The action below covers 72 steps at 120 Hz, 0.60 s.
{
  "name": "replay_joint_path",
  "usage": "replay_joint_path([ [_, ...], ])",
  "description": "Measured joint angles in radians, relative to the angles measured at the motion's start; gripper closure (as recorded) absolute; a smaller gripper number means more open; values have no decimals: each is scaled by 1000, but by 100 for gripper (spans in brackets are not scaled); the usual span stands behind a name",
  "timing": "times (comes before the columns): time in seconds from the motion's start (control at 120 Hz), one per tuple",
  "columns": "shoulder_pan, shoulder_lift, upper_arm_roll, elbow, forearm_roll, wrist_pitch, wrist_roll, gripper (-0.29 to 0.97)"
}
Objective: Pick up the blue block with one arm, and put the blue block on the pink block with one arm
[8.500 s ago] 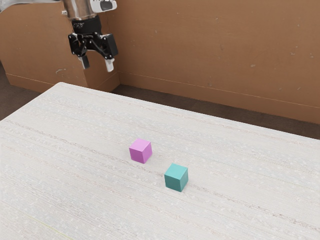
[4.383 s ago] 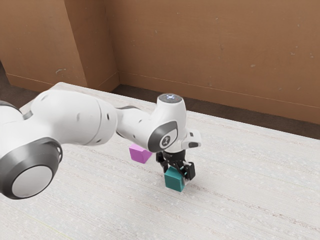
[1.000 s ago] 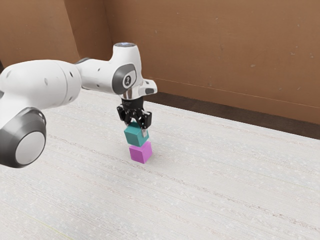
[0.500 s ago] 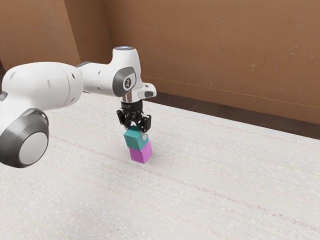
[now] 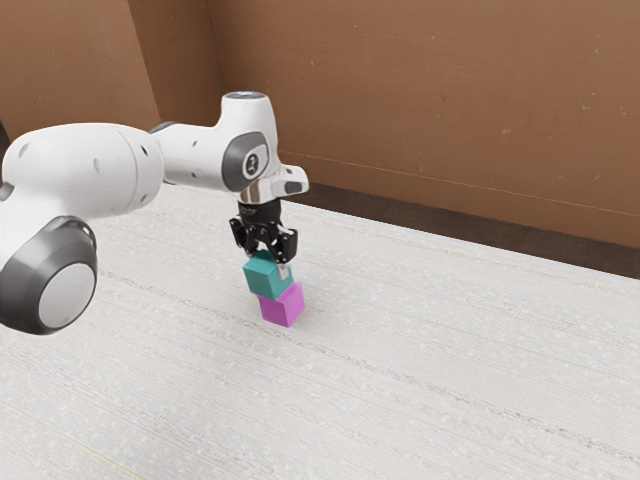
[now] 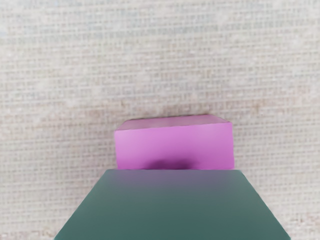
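Since half a second ago, the arm (image 5: 90, 190) has edged toward the exterior view's left, taking the blue block (image 5: 262, 275) with it. Reaching in from that side, its hand points straight down, jaws clenched on the teal-toned blue block. That block meets the top of the pink block (image 5: 283, 305) on the pale desk (image 5: 450, 350), offset leftward. A small mark on the wrist joint is unreadable.

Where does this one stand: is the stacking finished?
Done: the blue block is off the table and over the pink block, shifted toward the exterior view's left. In hand: the gripper grips it from both sides; whether it rests on the pink top is unclear. Left: release and withdraw.
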Motion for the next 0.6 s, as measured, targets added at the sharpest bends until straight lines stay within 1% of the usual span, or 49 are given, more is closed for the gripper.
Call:
replay_joint_path([
  [0.333, 7, 30, 0, 45, -1, -16, 33, 38],
  [0.6, 4, 40, 0, 68, -3, -59, 46, 37],
])
